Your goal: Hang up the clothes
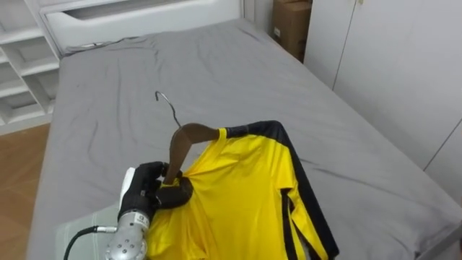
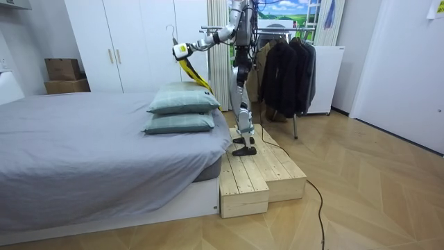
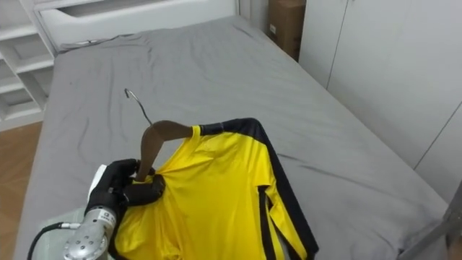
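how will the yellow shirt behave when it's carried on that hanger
Probably floppy: the yellow shirt drapes and creases below the wooden hanger. Likely light, since the left hand alone holds it out, fingers curled on the hanger. It may slip off, because one hanger arm shows bare wood with the cloth bunched at the hand.

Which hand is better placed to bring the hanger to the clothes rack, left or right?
Left, probably. The left hand grips the wooden hanger, the yellow shirt hangs on it, and its hook is free for the clothes rack.
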